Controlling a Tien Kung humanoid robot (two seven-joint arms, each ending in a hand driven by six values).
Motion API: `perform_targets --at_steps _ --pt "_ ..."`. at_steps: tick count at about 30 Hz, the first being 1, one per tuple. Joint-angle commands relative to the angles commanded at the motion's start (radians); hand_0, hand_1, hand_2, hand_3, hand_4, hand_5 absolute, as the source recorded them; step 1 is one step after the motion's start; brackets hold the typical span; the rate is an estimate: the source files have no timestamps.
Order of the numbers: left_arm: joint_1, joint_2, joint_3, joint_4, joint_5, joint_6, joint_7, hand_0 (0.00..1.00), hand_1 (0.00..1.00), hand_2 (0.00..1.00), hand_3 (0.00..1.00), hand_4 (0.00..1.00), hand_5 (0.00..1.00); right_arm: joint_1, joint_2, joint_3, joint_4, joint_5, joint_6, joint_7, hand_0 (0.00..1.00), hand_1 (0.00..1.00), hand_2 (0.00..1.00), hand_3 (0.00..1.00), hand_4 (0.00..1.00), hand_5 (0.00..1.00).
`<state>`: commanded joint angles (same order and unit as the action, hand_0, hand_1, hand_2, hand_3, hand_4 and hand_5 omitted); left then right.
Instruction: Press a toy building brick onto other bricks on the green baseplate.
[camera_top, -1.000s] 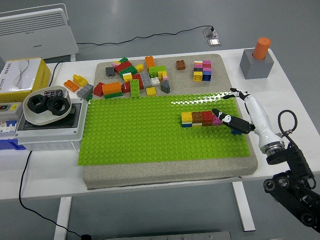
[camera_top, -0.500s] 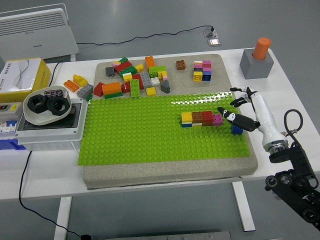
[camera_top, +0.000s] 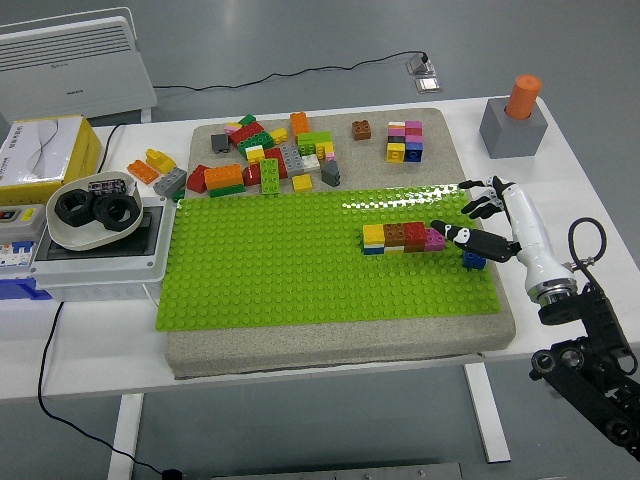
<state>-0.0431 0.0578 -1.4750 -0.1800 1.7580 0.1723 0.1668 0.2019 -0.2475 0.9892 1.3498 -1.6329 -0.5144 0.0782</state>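
Hovering right hand (camera_top: 478, 222), fingers loosely spread, grasping nothing, beside blue brick (camera_top: 473, 260) right of brick row (camera_top: 403, 237) on green baseplate (camera_top: 300, 270).

A single view from a camera set high on the robot's side, looking forward and down over the white counter (camera_top: 560, 180). The counter's near edge crosses the lower part of the frame, with grey floor beyond its far edge. The green baseplate (camera_top: 300, 270) sits centre frame at middle distance. The right arm enters from the lower right corner.
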Motion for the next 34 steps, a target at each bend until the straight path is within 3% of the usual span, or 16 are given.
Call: perform_targets --at_steps 2,13,19,20,25,26,31,32,34 --pt "0.000 0.000 -0.001 0.000 0.000 0.001 -0.001 0.691 0.534 0.432 0.526 0.433 0.266 0.000 0.000 0.003 0.002 0.002 0.000 0.002 0.366 0.302 0.360 0.500 0.998 0.402" --pt "0.000 -0.002 -0.003 0.000 0.001 0.001 -0.002 0.691 0.533 0.430 0.526 0.434 0.265 -0.001 -0.001 0.006 0.013 -0.010 0.001 -0.009 0.364 0.301 0.356 0.465 0.998 0.402" --pt "0.000 -0.004 -0.001 0.000 -0.002 0.002 -0.002 0.691 0.533 0.430 0.526 0.436 0.262 -0.001 -0.003 0.004 0.029 -0.042 -0.001 -0.027 0.385 0.332 0.366 0.449 0.998 0.404" --pt "-0.001 -0.005 -0.001 0.000 -0.002 0.002 -0.002 0.691 0.534 0.432 0.526 0.434 0.262 -0.001 -0.003 0.004 0.032 -0.049 -0.002 -0.030 0.459 0.447 0.433 0.451 0.981 0.360" --pt "-0.002 -0.007 0.001 0.000 -0.004 0.002 -0.003 0.691 0.534 0.432 0.526 0.434 0.262 0.001 -0.005 0.000 0.048 -0.079 -0.007 -0.035 0.459 0.447 0.433 0.451 0.981 0.360" --pt "-0.002 -0.007 0.001 0.000 -0.003 0.002 -0.003 0.691 0.534 0.433 0.526 0.435 0.264 0.001 -0.005 -0.002 0.051 -0.088 -0.008 -0.038 0.533 0.585 0.646 0.444 0.791 0.190" --pt "-0.003 -0.009 -0.001 0.000 -0.002 0.004 -0.005 0.691 0.534 0.433 0.526 0.435 0.264 0.002 -0.006 -0.024 0.064 -0.171 0.002 -0.078 0.533 0.585 0.646 0.444 0.791 0.190" --pt "-0.003 -0.010 -0.001 0.000 -0.002 0.004 -0.005 0.691 0.535 0.438 0.526 0.435 0.266 0.001 -0.006 -0.029 0.068 -0.191 0.006 -0.089 0.650 0.708 0.787 0.499 0.754 0.134" --pt "-0.003 -0.011 -0.001 0.000 -0.002 0.004 -0.006 0.691 0.535 0.438 0.526 0.435 0.266 0.000 -0.008 -0.039 0.079 -0.236 0.017 -0.115 0.650 0.708 0.787 0.499 0.754 0.134"
